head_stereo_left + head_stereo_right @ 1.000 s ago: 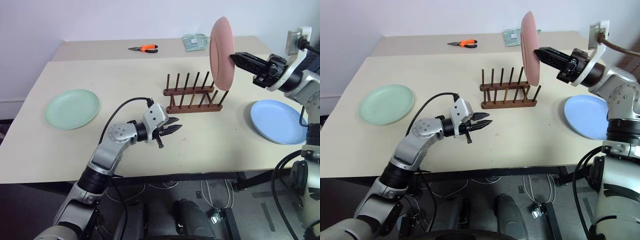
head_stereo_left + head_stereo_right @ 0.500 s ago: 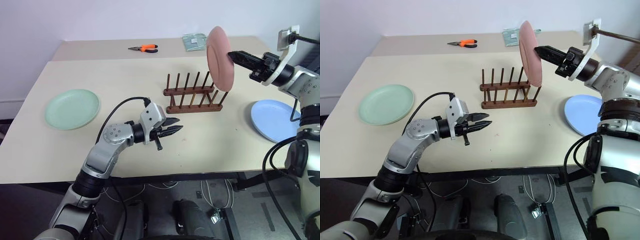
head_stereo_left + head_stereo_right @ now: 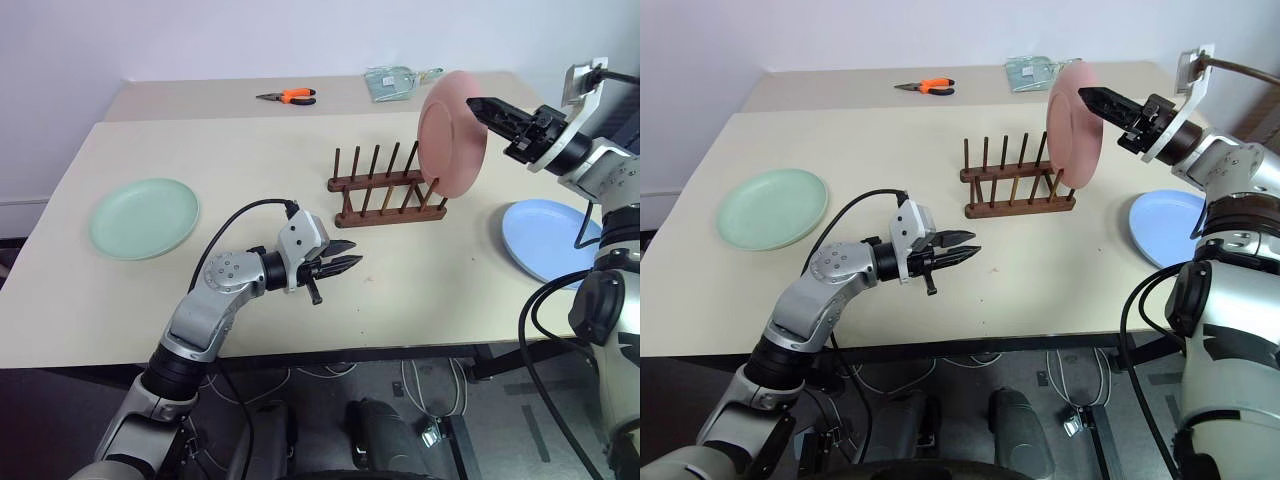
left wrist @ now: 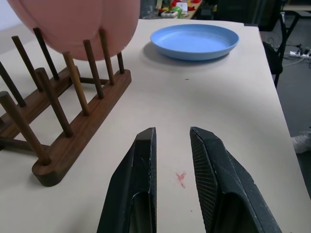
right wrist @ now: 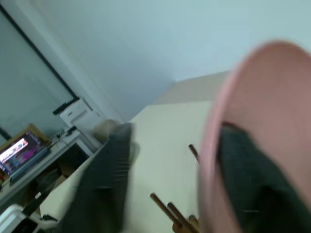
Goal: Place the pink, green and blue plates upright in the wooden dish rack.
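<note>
Pliers (image 3: 288, 97) behind rack (image 3: 388, 190), green plate (image 3: 144, 217) far left

One plate (image 3: 452, 134) in the rack's (image 3: 385, 197) right end, others (image 3: 144, 217) (image 3: 549, 238) flat far left and right

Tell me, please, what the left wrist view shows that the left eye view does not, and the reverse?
Wrist view, not eye view: colourful clutter in the background beyond the blue plate. Eye view, not wrist view: the green plate, orange pliers, a clear packet and the right gripper at the pink plate's rim. Both: the left gripper, open and empty; the rack holding the pink plate; the blue plate lying flat.
</note>
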